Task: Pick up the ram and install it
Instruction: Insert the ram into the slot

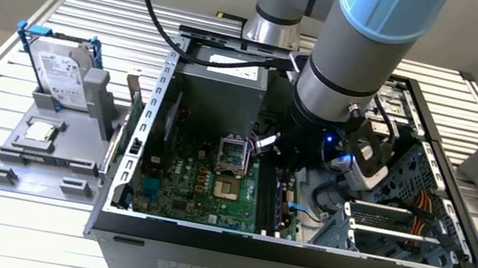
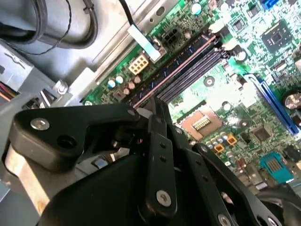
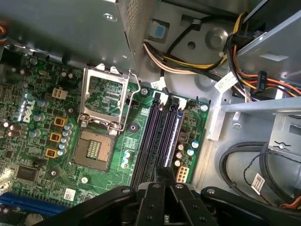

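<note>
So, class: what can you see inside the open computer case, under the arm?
Inside the computer case lies the motherboard, with an open processor socket and long black slots. The gripper hangs over those slots, covering part of them.

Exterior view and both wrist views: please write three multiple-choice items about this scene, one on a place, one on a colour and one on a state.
1. Where is the gripper?
A. outside the computer case, at the exterior view's left
B. inside the case, at the memory slots
C. high over the case, clear of it

2. What colour is the motherboard?
A. red
B. blue
C. green

3. How does the processor socket's frame stand?
A. flipped open, the socket bare
B. shut over a chip
C. under a cooler

Key:
1 B: the first wrist view shows the slots just beyond the gripper.
2 C: the board is green in every view.
3 A: the frame lies swung back beside the bare contacts.
</note>
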{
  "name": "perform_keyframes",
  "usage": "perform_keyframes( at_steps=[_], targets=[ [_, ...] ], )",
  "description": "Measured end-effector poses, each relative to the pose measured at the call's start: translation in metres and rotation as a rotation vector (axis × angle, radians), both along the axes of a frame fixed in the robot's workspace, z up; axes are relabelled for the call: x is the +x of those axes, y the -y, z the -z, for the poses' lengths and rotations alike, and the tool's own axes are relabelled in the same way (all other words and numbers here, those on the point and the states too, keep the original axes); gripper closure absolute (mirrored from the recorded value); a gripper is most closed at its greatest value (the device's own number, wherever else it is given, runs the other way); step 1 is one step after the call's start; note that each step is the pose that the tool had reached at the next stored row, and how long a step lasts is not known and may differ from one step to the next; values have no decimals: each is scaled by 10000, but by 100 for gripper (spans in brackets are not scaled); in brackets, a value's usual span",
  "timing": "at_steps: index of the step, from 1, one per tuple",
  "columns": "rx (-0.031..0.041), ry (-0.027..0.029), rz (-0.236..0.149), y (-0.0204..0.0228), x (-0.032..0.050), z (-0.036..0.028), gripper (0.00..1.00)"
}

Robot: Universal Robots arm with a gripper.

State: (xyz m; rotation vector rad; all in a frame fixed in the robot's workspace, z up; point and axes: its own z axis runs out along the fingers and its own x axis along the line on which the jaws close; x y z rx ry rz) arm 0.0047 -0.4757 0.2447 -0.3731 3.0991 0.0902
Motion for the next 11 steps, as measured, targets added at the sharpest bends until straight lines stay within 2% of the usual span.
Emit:
perform_keyframes(
  at_steps=[11],
  targets=[
    [-1, 0, -546, 0, 0, 0, 100]
  ],
)
